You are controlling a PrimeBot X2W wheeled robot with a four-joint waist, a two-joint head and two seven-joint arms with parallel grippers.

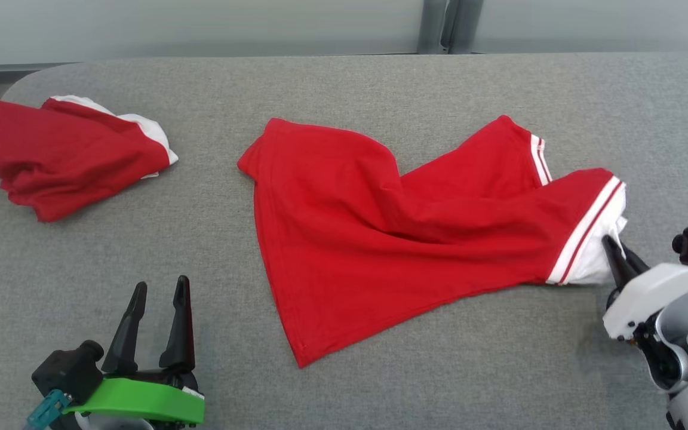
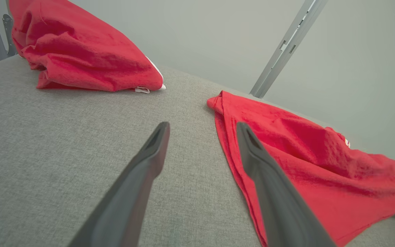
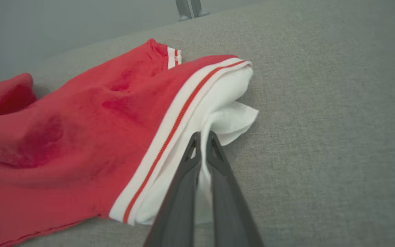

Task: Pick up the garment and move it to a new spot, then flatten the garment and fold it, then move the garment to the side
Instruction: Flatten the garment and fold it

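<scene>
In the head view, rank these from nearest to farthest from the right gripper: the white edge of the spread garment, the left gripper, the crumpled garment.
1. The white edge: far right, pinched in the shut right gripper.
2. The left gripper: lower left, open, off the cloth.
3. The crumpled garment: upper left, farthest away.

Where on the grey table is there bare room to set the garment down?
Bare: the strip between the spread garment and the bunched red garment; the far band of the table toward the wall; the near edge between left claw and right claw. Crowded: far left corner.
</scene>
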